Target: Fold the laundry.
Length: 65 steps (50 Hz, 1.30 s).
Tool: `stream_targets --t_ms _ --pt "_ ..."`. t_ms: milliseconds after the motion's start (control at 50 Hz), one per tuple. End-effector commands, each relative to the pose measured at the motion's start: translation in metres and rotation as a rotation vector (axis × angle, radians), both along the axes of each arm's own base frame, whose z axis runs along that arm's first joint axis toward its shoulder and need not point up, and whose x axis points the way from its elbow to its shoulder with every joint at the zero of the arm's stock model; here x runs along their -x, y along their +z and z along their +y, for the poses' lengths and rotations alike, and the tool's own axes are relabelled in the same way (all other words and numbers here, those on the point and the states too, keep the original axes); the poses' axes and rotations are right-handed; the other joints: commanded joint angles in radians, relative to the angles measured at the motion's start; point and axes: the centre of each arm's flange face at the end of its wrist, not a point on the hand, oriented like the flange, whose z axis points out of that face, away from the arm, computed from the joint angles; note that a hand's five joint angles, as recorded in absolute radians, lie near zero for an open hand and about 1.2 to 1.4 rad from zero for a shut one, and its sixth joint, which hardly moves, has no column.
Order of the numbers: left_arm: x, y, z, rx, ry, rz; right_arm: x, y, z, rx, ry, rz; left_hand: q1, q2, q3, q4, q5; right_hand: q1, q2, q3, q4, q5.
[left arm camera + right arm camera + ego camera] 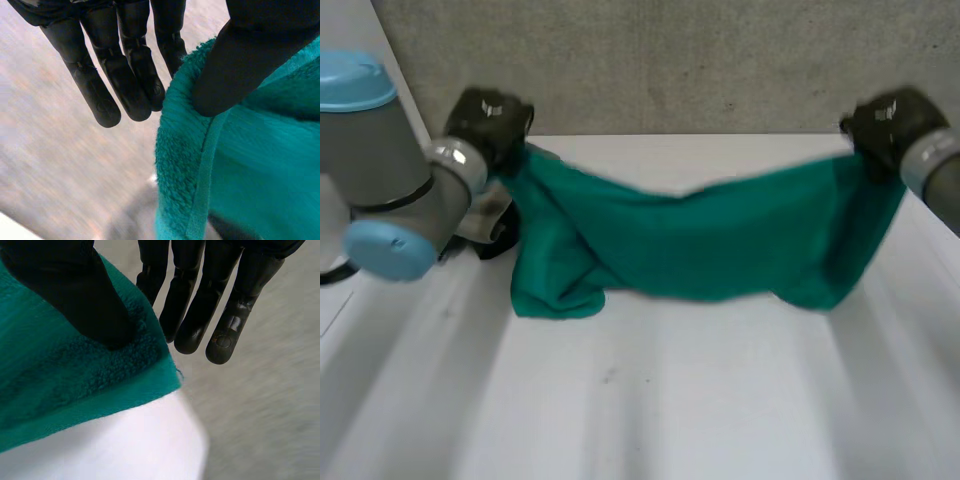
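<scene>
1. Fingers (125,80) and thumb of the left hand (488,122) pinch the towel (720,245) at one end.
2. Right hand (888,125) fingers (222,325) and thumb pinch the opposite corner.
3. Towel's long axis runs hand to hand, sagging midway over the desk (670,400).

Soft diffuse light, bright white table (650,400) at lower frame, faint shadow under green towel (720,240) mid-frame.

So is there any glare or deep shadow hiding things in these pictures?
Head view: even light, no glare; the green towel casts only a faint shadow on the white table. Left wrist view: the left hand pinching the towel's edge is very dark. Right wrist view: the right hand likewise; the table looks bright white.
</scene>
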Motion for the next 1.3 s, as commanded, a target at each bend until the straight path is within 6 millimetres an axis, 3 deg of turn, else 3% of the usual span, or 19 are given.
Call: stream_targets --t_ms 20,40,80,140,180,240,280,400,420,540,560,600,720,820,920,1020,1060,1180,1300 --pt "0.021 0.091 -0.034 0.505 -0.004 0.173 -0.017 0.095 -0.043 0.62 0.022 -0.283 0.251 0.196 0.201 0.194 0.245 0.403 0.216 0.215 0.205 0.224" --pt "0.02 0.111 -0.035 0.602 0.007 0.22 -0.017 0.106 -0.044 0.679 0.023 -0.31 0.251 0.196 0.201 0.194 0.245 0.403 0.216 0.215 0.205 0.224" --pt "0.022 0.127 -0.031 0.681 0.0 0.266 -0.017 0.133 -0.042 0.815 0.035 -0.366 0.251 0.196 0.201 0.194 0.245 0.403 0.216 0.215 0.205 0.224" --pt "0.026 0.144 -0.022 0.739 -0.016 0.327 -0.015 0.15 -0.038 0.865 0.028 -0.39 0.251 0.196 0.201 0.194 0.245 0.403 0.216 0.215 0.205 0.224" --pt "0.024 0.148 -0.018 0.723 -0.015 0.353 -0.015 0.151 -0.036 0.857 0.028 -0.388 0.251 0.196 0.201 0.194 0.245 0.403 0.216 0.215 0.205 0.224" --pt "0.024 0.134 -0.017 0.661 -0.017 0.338 -0.015 0.14 -0.035 0.78 0.028 -0.375 0.251 0.196 0.201 0.194 0.245 0.403 0.216 0.215 0.205 0.224" --pt "0.022 0.113 -0.016 0.592 -0.017 0.307 -0.015 0.131 -0.036 0.734 0.022 -0.364 0.251 0.196 0.201 0.194 0.245 0.403 0.216 0.215 0.205 0.224" --pt "0.02 0.056 -0.006 0.416 -0.041 0.226 -0.013 0.061 -0.037 0.474 0.017 -0.292 0.251 0.196 0.201 0.194 0.245 0.403 0.216 0.215 0.205 0.224" --pt "0.021 0.033 -0.002 0.353 -0.055 0.198 -0.014 0.051 -0.035 0.447 0.023 -0.28 0.251 0.196 0.201 0.194 0.245 0.403 0.216 0.215 0.205 0.224" --pt "0.017 -0.047 0.019 0.126 -0.076 0.098 -0.02 -0.034 -0.014 0.18 0.129 -0.204 0.251 0.196 0.201 0.194 0.245 0.403 0.216 0.215 0.205 0.224" --pt "0.014 -0.07 0.026 0.058 -0.073 0.065 -0.02 -0.045 -0.01 0.147 0.144 -0.19 0.251 0.196 0.201 0.194 0.245 0.403 0.216 0.215 0.205 0.224" --pt "0.011 -0.088 0.033 -0.002 -0.071 0.025 -0.016 -0.072 0.0 0.077 0.171 -0.133 0.251 0.196 0.201 0.194 0.245 0.403 0.216 0.215 0.205 0.224" --pt "-0.007 -0.128 0.072 -0.211 -0.074 -0.162 0.013 -0.107 0.02 -0.056 0.132 0.006 0.251 0.196 0.201 0.194 0.245 0.403 0.216 0.215 0.205 0.224" --pt "-0.026 -0.111 0.109 -0.308 -0.075 -0.238 0.028 -0.087 0.06 -0.199 0.119 0.086 0.251 0.196 0.201 0.194 0.245 0.403 0.216 0.215 0.205 0.224" --pt "-0.045 -0.094 0.156 -0.435 -0.085 -0.294 0.063 -0.061 0.105 -0.437 0.053 0.155 0.251 0.196 0.201 0.194 0.245 0.403 0.216 0.215 0.205 0.224" --pt "-0.065 -0.073 0.211 -0.582 -0.118 -0.358 0.083 -0.031 0.135 -0.453 0.041 0.264 0.251 0.196 0.201 0.194 0.245 0.403 0.216 0.215 0.205 0.224" --pt "-0.067 -0.069 0.218 -0.597 -0.122 -0.369 0.086 -0.027 0.145 -0.44 0.056 0.332 0.251 0.196 0.201 0.194 0.245 0.403 0.216 0.215 0.205 0.224" --pt "-0.059 -0.069 0.203 -0.516 -0.124 -0.35 0.087 -0.038 0.146 -0.449 0.073 0.337 0.251 0.196 0.201 0.194 0.245 0.403 0.216 0.215 0.205 0.224" --pt "-0.041 -0.089 0.161 -0.457 -0.112 -0.327 0.087 -0.071 0.095 -0.376 0.023 0.258 0.251 0.196 0.201 0.194 0.245 0.403 0.216 0.215 0.205 0.224"
